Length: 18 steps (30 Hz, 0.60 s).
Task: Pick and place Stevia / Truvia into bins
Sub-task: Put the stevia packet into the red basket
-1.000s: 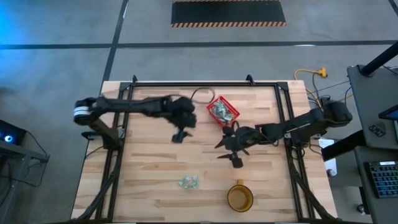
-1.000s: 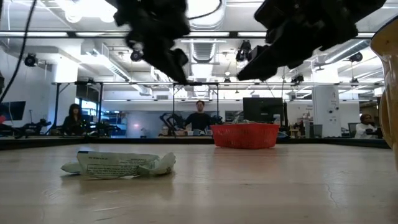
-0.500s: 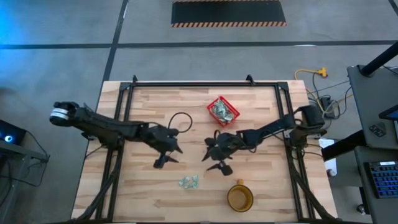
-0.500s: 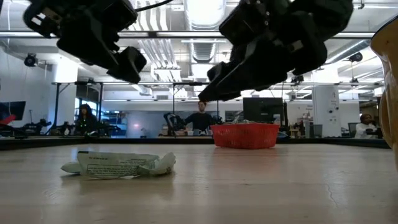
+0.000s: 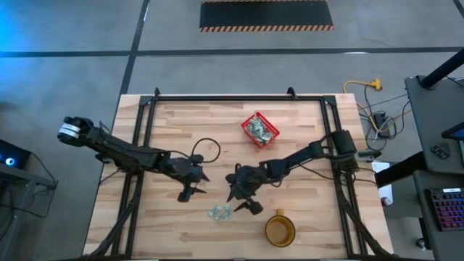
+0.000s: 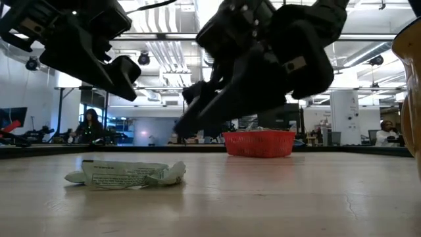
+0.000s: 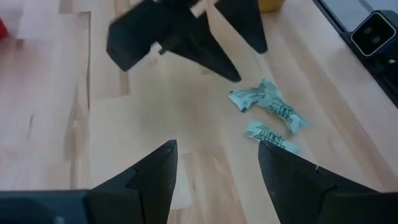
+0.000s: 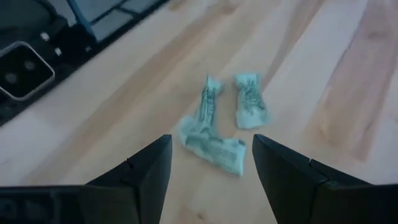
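Our left gripper (image 5: pixel 190 191) hung over the worktop's middle, jaws apart and empty. Just right of it, toward the near edge, lay the last loose Stevia sachets (image 5: pixel 220 212), crumpled, their long axes pointing different ways. Our right gripper (image 5: pixel 241 199), nearer, hovered just above them, jaws wide, holding nothing. The red basket (image 5: pixel 260 129) sat toward the far edge.

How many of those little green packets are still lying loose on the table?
3 loose sachets, lying close together on the wood between the two claws, near the amber cup. More fill the red basket; those can't be counted.
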Each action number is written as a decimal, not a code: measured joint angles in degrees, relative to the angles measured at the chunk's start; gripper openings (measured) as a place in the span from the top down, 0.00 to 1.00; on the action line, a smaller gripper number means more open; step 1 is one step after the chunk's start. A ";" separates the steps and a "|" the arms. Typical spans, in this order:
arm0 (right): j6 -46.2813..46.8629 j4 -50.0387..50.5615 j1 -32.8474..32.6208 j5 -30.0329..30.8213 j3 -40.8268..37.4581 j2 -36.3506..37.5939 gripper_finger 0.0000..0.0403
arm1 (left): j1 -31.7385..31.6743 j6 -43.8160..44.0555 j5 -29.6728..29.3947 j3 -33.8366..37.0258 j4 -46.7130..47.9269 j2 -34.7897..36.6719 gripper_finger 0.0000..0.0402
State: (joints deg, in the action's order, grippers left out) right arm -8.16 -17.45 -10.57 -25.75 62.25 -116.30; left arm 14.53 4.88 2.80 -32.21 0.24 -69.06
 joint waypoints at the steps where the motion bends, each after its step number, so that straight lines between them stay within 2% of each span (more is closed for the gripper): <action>1: -0.02 1.01 -0.08 0.01 1.17 -0.96 0.47 | 0.02 0.34 -0.04 0.00 0.21 0.00 0.48; 9: -0.02 7.95 -0.08 0.21 7.72 -6.60 0.47 | 0.17 1.18 -0.45 0.35 2.23 -0.11 0.48; 13: -0.09 9.21 -0.08 0.35 8.52 -7.51 0.47 | 0.17 1.90 -0.63 0.39 2.48 -0.09 0.48; 18: -0.88 9.84 -0.37 3.76 8.32 -7.32 0.49 | 0.14 1.93 -1.50 0.39 3.20 -0.11 0.48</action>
State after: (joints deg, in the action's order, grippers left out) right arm -9.05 -7.62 -10.94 -21.98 70.57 -123.61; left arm 14.68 6.81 1.30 -31.81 3.44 -69.17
